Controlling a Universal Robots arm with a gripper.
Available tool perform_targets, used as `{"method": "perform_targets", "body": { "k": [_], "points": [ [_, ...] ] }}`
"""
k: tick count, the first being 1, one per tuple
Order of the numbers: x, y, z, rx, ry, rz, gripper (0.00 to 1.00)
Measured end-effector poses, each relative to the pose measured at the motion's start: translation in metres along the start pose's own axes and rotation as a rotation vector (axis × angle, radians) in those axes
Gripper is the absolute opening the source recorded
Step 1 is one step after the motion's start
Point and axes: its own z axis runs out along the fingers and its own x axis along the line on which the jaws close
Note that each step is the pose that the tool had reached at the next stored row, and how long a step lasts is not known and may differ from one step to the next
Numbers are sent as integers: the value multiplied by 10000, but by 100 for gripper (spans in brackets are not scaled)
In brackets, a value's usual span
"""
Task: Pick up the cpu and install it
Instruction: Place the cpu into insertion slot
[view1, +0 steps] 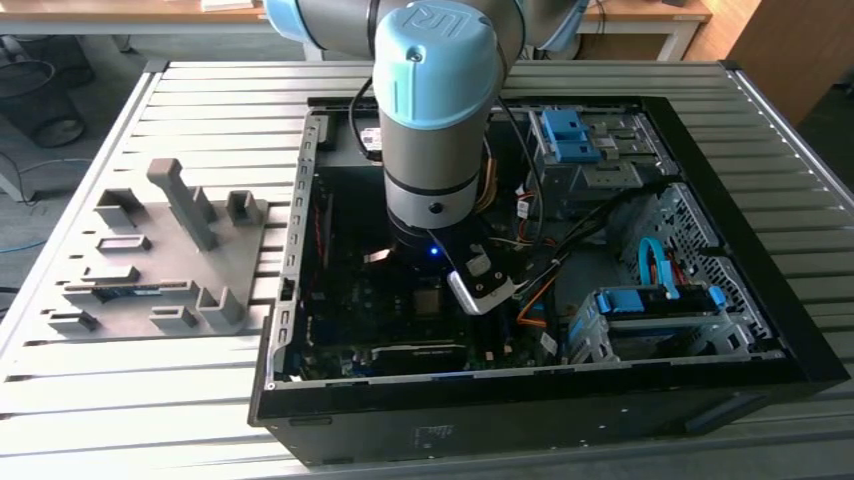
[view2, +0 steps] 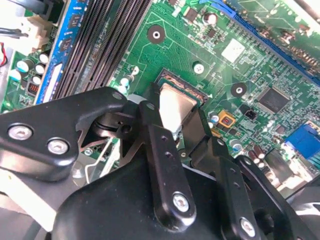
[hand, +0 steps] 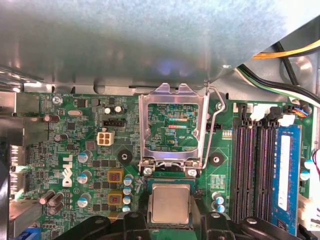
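Pinching the flat, square, silvery cpu (hand: 171, 202), the black gripper (view2: 176, 117) overhangs a green motherboard (hand: 85, 145).

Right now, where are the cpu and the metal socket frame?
cpu (hand: 170, 202), first wrist view, middle of its silvery face.
metal socket frame (hand: 172, 95), first wrist view, the bar farthest from the cpu.

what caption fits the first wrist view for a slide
The hand at the cpu on the motherboard, metal retention frame swung open

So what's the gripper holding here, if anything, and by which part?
The cpu, pinched by two opposite side edges between the fingers of the gripper, low over the motherboard.
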Motion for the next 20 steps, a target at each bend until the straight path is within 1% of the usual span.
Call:
{"method": "perform_targets", "body": {
  "k": [6, 8, 11, 20],
  "points": [
    [-1, 0, -1, 4, -1, -2, 43],
    [-2, 0, -26, 99, -2, -5, 43],
    [-1, 0, -46, 175, 2, -4, 43],
    [-1, 0, -45, 184, 3, -8, 43]
  ]
}}
